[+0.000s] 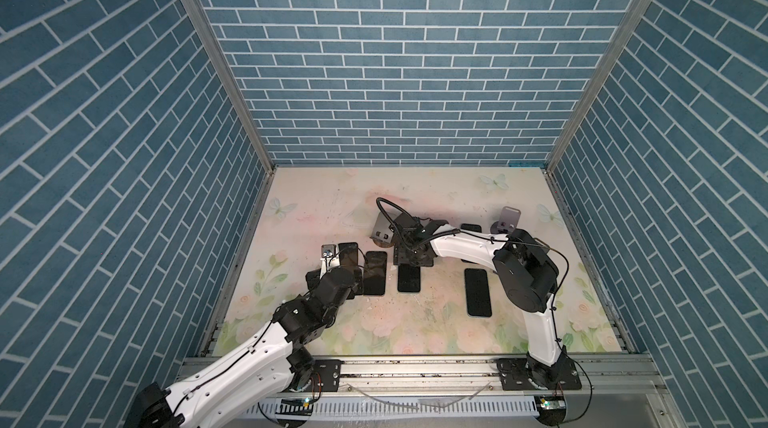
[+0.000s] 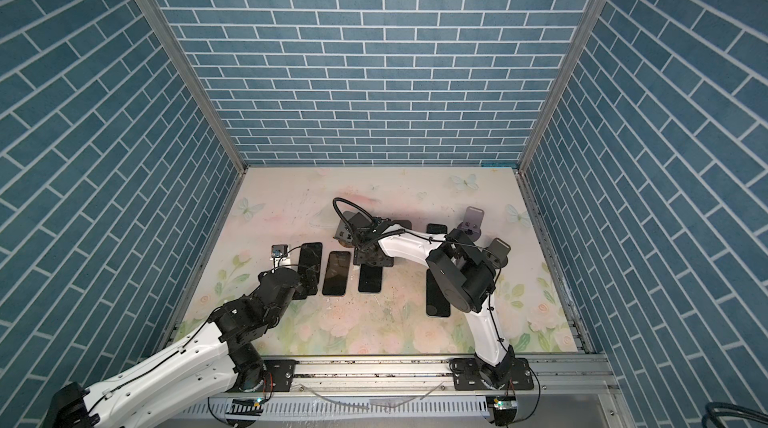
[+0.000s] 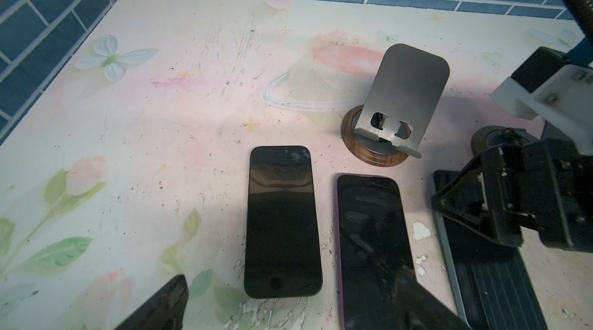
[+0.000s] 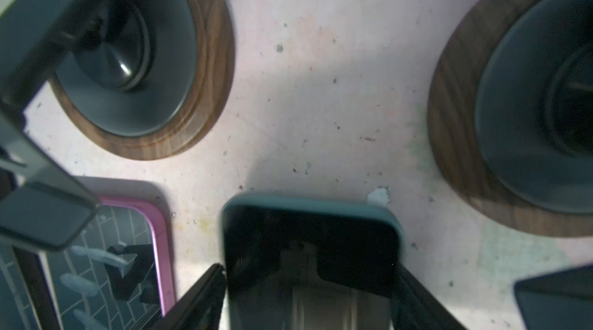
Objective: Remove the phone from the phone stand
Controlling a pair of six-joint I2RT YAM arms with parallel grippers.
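As the teal-edged phone lay flat on the desk near the bare stand, removal looked done, the right claw straddling it, grip unclear, the left claw spread wide.

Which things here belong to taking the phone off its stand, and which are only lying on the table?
Job: right gripper; blue-edged phone between its fingers; empty stand nearby; purple phone leaning on the back stand.

Lying about: black phone, pink-edged phone and a lone phone further right, all flat on the table.
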